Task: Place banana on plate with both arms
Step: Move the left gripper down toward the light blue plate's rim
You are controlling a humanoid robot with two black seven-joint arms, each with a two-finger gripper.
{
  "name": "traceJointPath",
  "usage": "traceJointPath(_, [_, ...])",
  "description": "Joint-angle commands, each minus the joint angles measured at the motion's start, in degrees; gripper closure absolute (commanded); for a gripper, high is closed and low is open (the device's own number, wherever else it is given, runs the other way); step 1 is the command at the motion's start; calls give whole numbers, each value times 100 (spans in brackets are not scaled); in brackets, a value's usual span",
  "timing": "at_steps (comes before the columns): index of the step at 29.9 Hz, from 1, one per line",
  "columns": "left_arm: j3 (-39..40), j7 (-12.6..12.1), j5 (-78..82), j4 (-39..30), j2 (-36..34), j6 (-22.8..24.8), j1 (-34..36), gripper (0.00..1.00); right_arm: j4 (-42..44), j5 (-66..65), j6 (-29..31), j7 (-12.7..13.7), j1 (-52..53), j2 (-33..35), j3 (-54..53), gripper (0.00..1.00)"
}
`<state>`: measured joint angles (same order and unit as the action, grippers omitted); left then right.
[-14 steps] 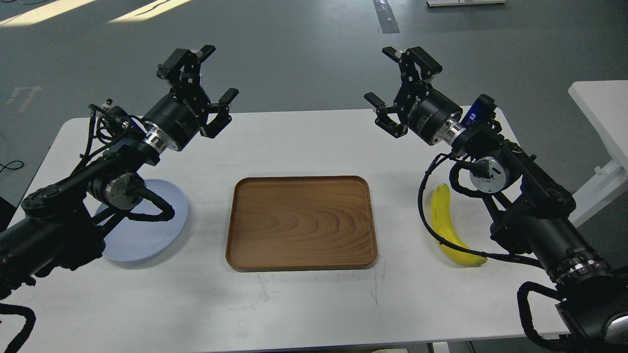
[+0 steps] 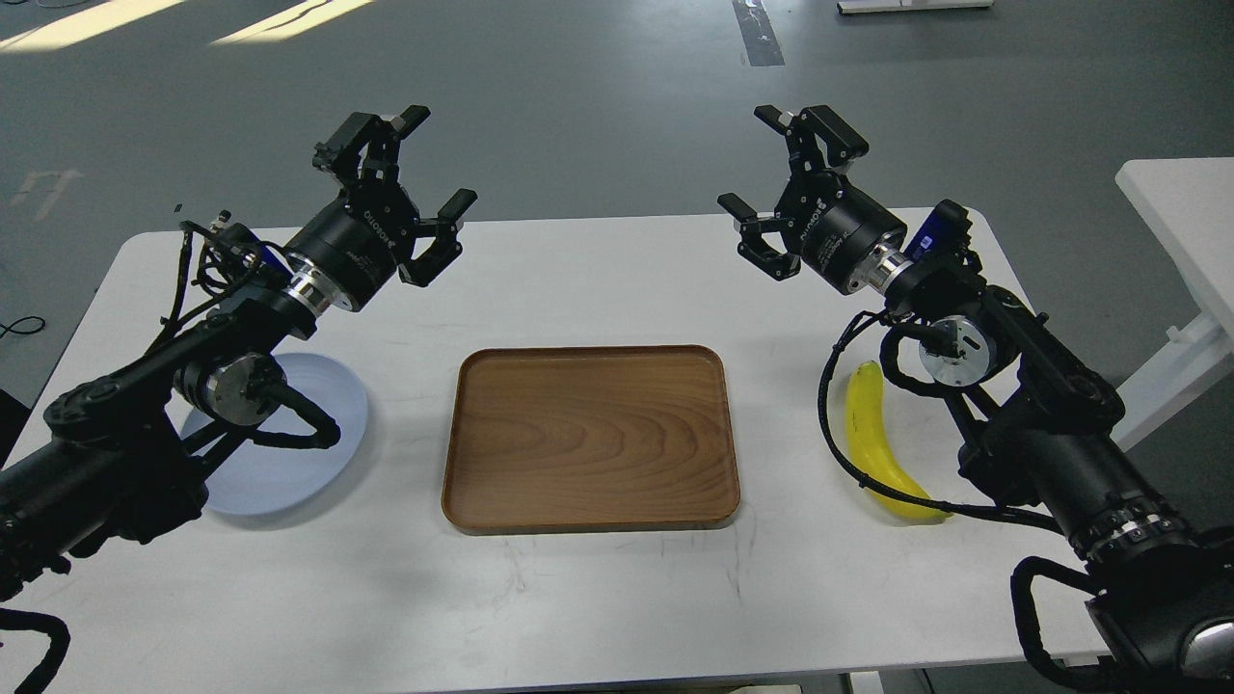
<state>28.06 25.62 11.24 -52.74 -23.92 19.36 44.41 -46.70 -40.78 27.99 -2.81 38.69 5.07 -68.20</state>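
The yellow banana (image 2: 879,445) lies on the white table at the right, partly crossed by a black cable of my right arm. The pale blue plate (image 2: 289,463) sits at the left, partly hidden under my left arm. My left gripper (image 2: 410,183) is open and empty, raised above the table's far left, well above and beyond the plate. My right gripper (image 2: 781,173) is open and empty, raised above the far right of the table, above and beyond the banana.
A brown wooden tray (image 2: 590,439) lies in the middle of the white table (image 2: 598,598), between plate and banana. Another white table (image 2: 1181,222) stands off to the right. Grey floor lies beyond the far edge.
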Motion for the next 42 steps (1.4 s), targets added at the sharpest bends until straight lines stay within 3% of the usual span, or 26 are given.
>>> traceJointPath(1, [15, -13, -8, 1, -7, 33, -90, 2, 3, 0, 1, 26, -2, -102, 9, 0])
traceJointPath(4, [15, -65, -16, 1, -16, 68, -134, 2, 3, 0, 1, 123, -10, -164, 9, 0])
traceJointPath(9, [181, -574, -463, -8, -51, 138, -318, 2, 3, 9, 1, 360, -10, -252, 26, 0])
traceJointPath(11, [226, -654, -552, -8, -69, 156, -327, 2, 3, 9, 1, 430, -10, -252, 27, 0])
traceJointPath(24, [375, -672, -561, -175, -289, 200, -688, 2, -23, 519, -65, 808, -37, -252, 35, 0])
traceJointPath(42, [586, -663, -561, -500, -456, 103, -890, 2, -32, 510, -100, 800, -37, -410, 18, 0])
